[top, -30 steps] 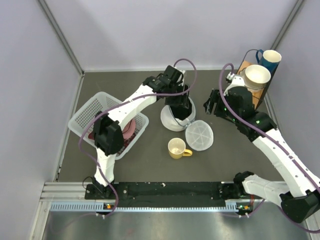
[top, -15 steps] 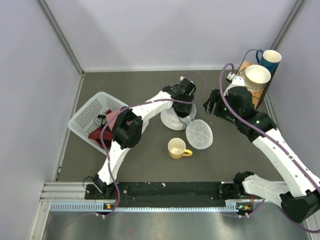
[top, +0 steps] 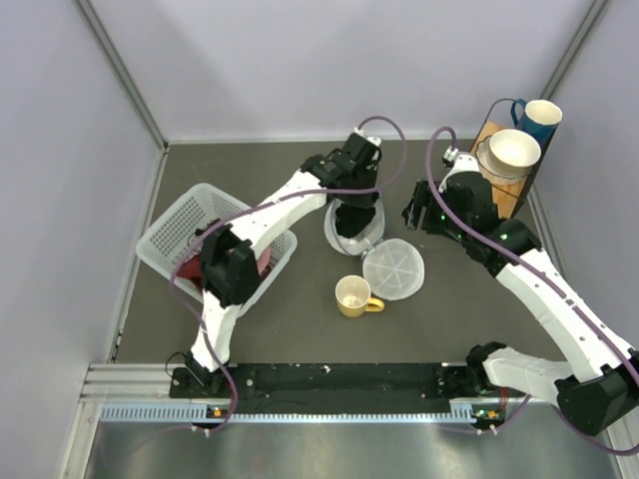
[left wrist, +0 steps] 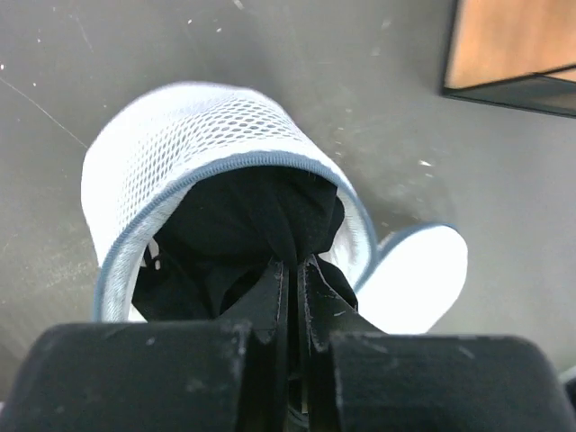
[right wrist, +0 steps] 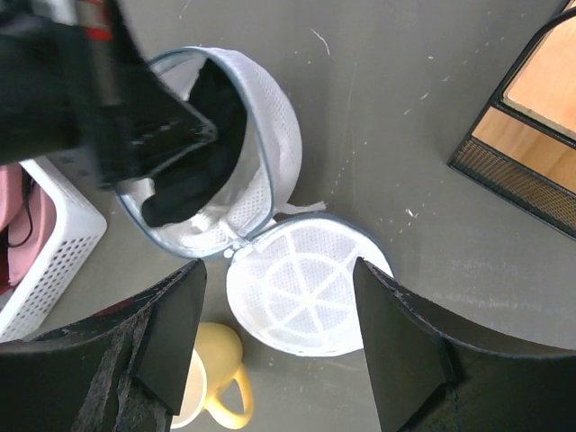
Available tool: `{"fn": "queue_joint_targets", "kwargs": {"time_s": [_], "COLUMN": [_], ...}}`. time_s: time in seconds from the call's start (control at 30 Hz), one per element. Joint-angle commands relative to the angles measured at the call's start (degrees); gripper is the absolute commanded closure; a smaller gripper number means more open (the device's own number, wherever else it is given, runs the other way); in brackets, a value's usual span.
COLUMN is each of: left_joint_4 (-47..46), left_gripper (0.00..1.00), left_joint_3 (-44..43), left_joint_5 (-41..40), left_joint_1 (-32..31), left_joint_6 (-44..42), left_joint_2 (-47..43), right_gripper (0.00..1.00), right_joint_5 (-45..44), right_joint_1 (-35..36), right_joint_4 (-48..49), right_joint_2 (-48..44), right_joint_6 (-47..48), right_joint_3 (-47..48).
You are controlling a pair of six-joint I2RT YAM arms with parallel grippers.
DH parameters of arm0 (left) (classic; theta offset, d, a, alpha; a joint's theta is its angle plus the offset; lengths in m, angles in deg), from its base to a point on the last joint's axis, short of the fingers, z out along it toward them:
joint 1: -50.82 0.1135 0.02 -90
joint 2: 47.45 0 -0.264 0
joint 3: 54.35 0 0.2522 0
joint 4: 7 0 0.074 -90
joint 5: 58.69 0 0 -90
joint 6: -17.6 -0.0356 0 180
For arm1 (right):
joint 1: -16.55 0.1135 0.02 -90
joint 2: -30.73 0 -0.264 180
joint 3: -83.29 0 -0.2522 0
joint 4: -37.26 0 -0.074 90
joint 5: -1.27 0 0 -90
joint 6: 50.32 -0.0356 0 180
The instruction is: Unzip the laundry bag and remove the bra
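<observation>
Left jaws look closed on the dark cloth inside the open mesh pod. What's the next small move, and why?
Probably raise the left gripper slowly, drawing the black fabric bra out of the white translucent mesh laundry bag. The jaws are shut on a fold, the bag is unzipped and gaping, and most of the bra sits inside.

The top external camera looks steeply down from above and behind the arm bases, over the whole bench [top: 300, 319]. The left wrist camera sits very close, facing along the left end effector [left wrist: 292, 265] into the laundry bag [left wrist: 180, 148] at the black bra [left wrist: 252, 211]. The right wrist camera looks down from farther off. All three share the bag; top and right wrist share the yellow mug [right wrist: 216, 360].
</observation>
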State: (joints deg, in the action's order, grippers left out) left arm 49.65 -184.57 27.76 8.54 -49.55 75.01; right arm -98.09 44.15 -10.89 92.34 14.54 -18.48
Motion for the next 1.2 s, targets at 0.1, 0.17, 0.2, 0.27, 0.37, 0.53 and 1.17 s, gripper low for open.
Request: {"fn": "queue_joint_targets", "kwargs": {"time_s": [0.1, 0.17, 0.2, 0.27, 0.37, 0.53, 1.17], "left_joint_4": [3.60, 3.69, 4.04, 4.65, 6.23, 8.52, 9.84], "left_gripper": [1.00, 1.00, 1.00, 1.00, 1.00, 1.00, 1.00], "left_joint_3": [-5.17, -5.18, -5.26, -5.44, -5.44, -3.77, 4.02], "left_joint_5": [13.72, 16.72, 19.87, 23.05, 24.65, 25.52, 23.34], "left_joint_1": [3.25, 4.40, 5.53, 6.86, 7.65, 7.65, 18.54], "left_joint_6": [-0.09, 0.44, 0.53, 1.23, 0.27, -0.79, -0.62], "left_joint_2": [-11.00, -12.06, -12.41, -12.50, -12.33, -11.71, -25.06], "right_gripper": [0.33, 0.33, 0.33, 0.33, 0.33, 0.33, 0.33], "right_joint_5": [-1.09, -1.36, -1.27, -0.83, 0.22, 1.02, 1.28], "right_joint_1": [-0.52, -0.52, -0.52, -0.61, -0.52, -0.52, -0.44], "right_joint_4": [1.35, 1.43, 1.43, 1.61, 1.70, 1.87, 2.14], "right_joint_2": [-0.26, -0.34, -0.34, -0.26, 0.53, 1.33, 1.77], "right_joint_6": [-0.52, -0.60, -0.61, -0.69, -0.87, -1.31, -0.61], "right_joint_3": [0.48, 0.48, 0.48, 0.57, 0.57, 0.48, 0.75]}}
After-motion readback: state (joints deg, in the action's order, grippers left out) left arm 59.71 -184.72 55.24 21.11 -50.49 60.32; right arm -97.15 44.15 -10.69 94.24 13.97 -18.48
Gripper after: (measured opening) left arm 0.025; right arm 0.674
